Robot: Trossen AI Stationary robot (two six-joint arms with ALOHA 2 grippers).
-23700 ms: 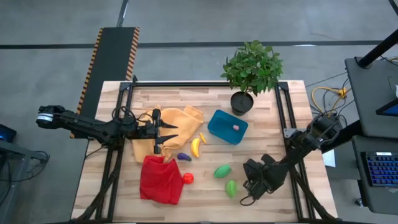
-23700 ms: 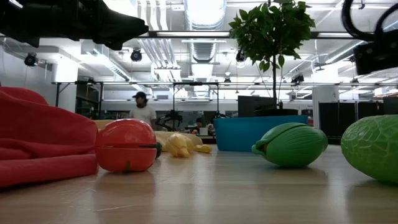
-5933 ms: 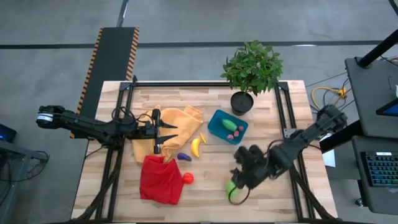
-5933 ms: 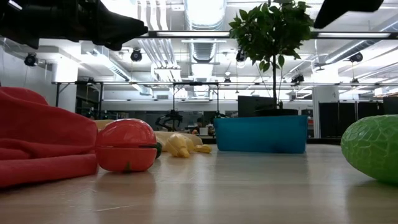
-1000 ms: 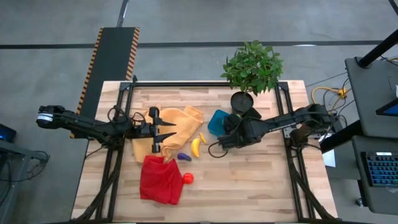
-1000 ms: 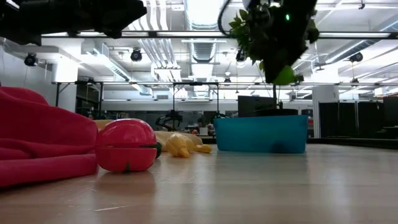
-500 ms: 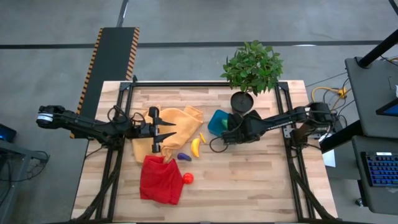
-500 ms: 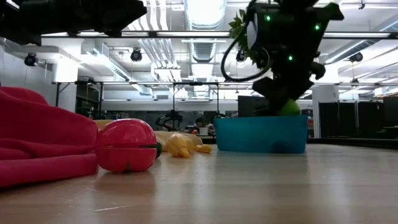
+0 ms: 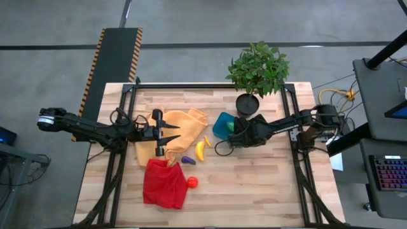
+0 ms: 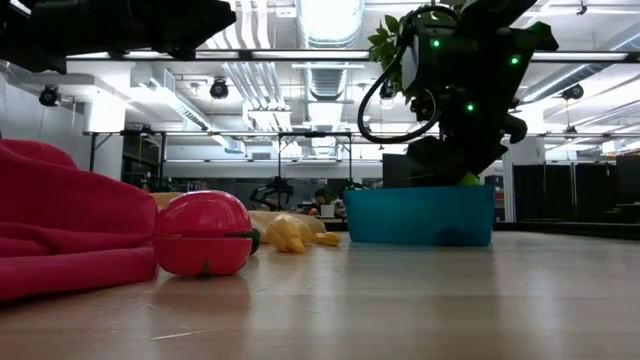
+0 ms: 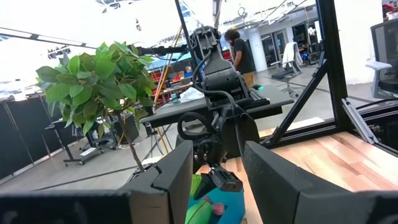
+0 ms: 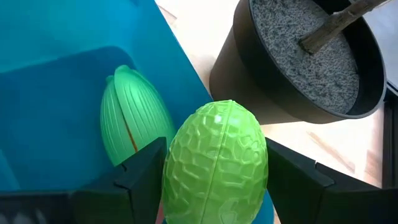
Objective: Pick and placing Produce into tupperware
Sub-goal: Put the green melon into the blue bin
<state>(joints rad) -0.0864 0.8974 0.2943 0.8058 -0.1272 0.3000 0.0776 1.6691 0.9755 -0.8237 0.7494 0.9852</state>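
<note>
My right gripper (image 9: 236,132) is down in the blue tupperware (image 9: 221,122), shut on a bumpy green oval (image 12: 214,165). A smooth green oval (image 12: 132,124) lies on the tupperware's floor beside it. On the table to the left lie a yellow banana (image 9: 200,150), a purple piece (image 9: 187,160) and a red round one (image 9: 191,182). My left gripper (image 9: 175,135) hovers open over the yellow-orange cloth (image 9: 187,121), with nothing between its fingers. My right gripper pinches the bumpy green oval by two opposite sides (image 12: 175,177) between its two fingers (image 12: 142,180). The fingers slant down from the table's right side. In the low view only the top of the oval (image 10: 468,180) shows above the tupperware's rim. Whether it touches the floor cannot be told.
A black plant pot (image 9: 247,104) with a leafy plant stands right behind the tupperware, close to my right gripper. A red cloth (image 9: 164,184) lies at the near left beside the red round piece. Bare wood stretches across the near right of the table.
My right gripper has sunk with the bumpy green oval from above the tupperware down to its rim, most of it in the first half second. The left arm has kept still.
</note>
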